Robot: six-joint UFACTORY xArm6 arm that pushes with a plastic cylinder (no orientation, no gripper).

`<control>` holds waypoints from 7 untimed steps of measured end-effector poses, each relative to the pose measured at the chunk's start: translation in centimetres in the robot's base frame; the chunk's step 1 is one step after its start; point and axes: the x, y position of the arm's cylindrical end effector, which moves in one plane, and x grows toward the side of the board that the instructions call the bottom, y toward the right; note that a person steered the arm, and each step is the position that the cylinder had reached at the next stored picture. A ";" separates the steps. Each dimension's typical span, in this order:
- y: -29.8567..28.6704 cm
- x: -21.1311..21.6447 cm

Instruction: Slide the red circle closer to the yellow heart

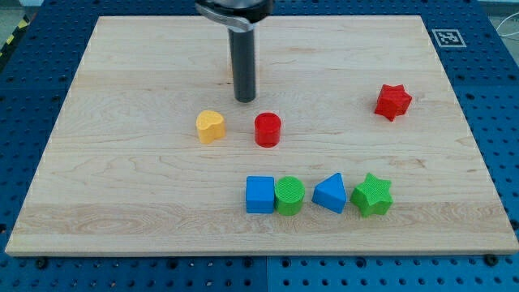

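Note:
The red circle (pixel 268 129) sits near the middle of the wooden board. The yellow heart (pixel 210 126) lies a short way to its left, with a gap between them. My tip (pixel 245 99) is down on the board just above the two blocks, slightly up and left of the red circle and up and right of the yellow heart. It touches neither block.
A red star (pixel 393 101) sits at the right. A row stands near the bottom: blue square (pixel 260 195), green circle (pixel 289 195), blue triangle (pixel 330 193), green star (pixel 372 195). The wooden board (pixel 122 186) ends in blue pegboard all around.

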 end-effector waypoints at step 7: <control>8.6 5.8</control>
